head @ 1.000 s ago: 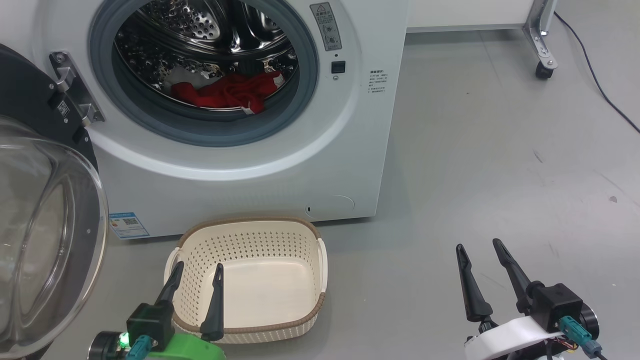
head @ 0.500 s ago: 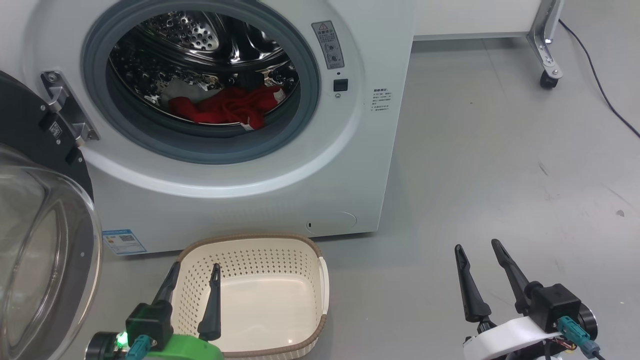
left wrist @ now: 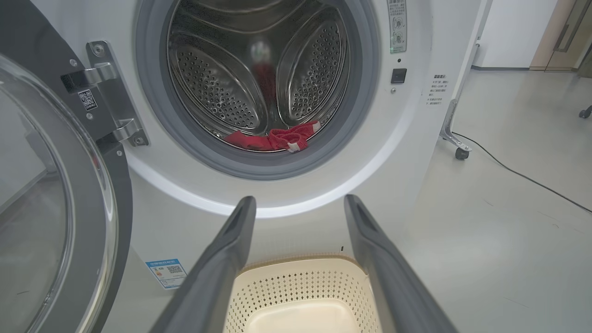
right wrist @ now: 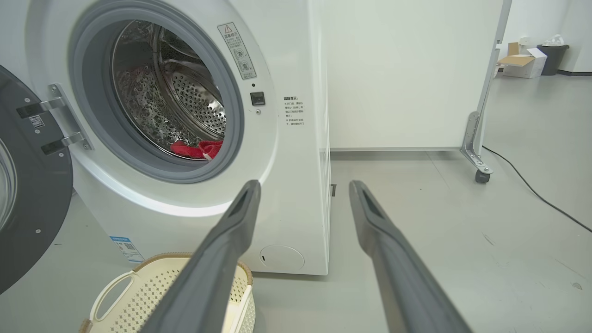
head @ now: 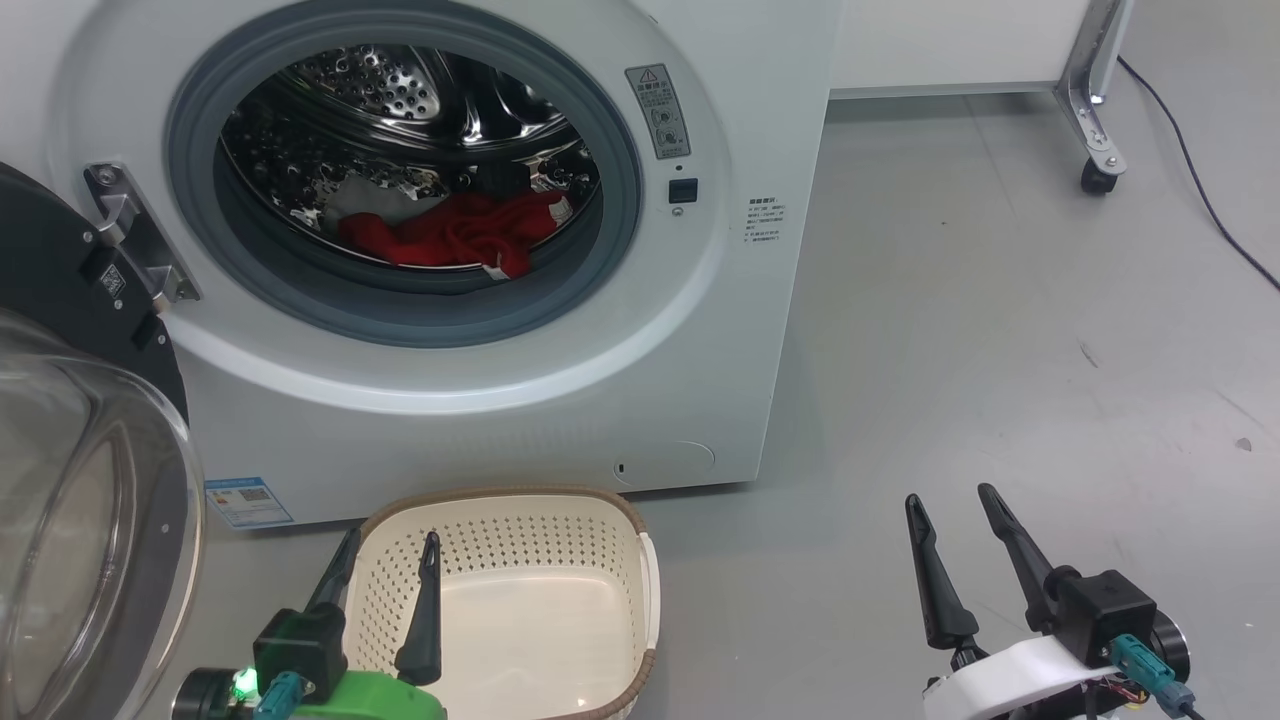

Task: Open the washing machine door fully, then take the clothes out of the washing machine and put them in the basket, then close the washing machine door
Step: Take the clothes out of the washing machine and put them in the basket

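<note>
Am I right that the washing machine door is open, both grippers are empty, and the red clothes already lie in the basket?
Not quite: the head view shows the red clothes inside the washing machine, not in the basket. The rest stands.

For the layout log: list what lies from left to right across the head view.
washing machine door → clothes → warning label → right gripper. The basket and the left gripper overlap each other and the clothes across the view, so they are left out.
</note>
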`<state>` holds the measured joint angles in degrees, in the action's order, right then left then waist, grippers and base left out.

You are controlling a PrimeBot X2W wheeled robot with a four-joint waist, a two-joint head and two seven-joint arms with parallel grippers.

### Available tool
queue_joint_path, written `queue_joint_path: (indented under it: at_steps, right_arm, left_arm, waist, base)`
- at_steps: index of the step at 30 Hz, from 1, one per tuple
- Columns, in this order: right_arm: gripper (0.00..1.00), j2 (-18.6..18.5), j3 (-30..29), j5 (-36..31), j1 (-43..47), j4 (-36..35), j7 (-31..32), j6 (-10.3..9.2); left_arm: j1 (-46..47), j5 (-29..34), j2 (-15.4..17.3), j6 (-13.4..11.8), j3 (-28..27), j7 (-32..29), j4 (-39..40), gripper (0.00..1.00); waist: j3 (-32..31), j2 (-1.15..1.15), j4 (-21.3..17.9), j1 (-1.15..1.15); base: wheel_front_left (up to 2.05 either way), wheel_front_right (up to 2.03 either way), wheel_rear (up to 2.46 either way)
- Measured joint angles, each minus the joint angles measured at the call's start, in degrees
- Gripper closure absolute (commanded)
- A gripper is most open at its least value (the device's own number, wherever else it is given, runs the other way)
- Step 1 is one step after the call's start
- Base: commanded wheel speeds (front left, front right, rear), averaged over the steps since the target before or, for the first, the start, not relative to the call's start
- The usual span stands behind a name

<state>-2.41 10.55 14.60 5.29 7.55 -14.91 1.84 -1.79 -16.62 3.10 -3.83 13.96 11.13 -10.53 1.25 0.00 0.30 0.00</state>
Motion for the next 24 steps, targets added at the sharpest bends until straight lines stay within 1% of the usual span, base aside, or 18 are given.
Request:
queue_joint_path:
  at_steps: [12, 19, 24]
  right_arm:
    - [0.00, 0.0, 0.5, 0.5, 0.1, 0.5, 0.0, 0.00]
    - [0.00, 0.0, 1.0, 0.4, 0.1, -0.1, 0.0, 0.00]
    - [0.00, 0.0, 1.9, 0.4, 0.0, -0.8, 0.0, 0.05]
  left_arm:
    - [0.0, 0.0, 0.0, 0.0, 0.4, -0.6, -0.5, 0.00]
    - [0.9, -0.5, 0.0, 0.2, 1.1, -1.7, -1.3, 0.00]
    - [3.9, -1.6, -0.1, 1.1, 1.4, -2.8, -1.9, 0.00]
  waist:
    - [-0.6, 0.00, 0.0, 0.00]
    - [0.3, 0.00, -0.1, 0.00]
    - [2.1, 0.00, -0.5, 0.00]
  base:
    - [0.00, 0.00, 0.00]
    - [0.00, 0.00, 0.00]
    - [0.00, 0.00, 0.00]
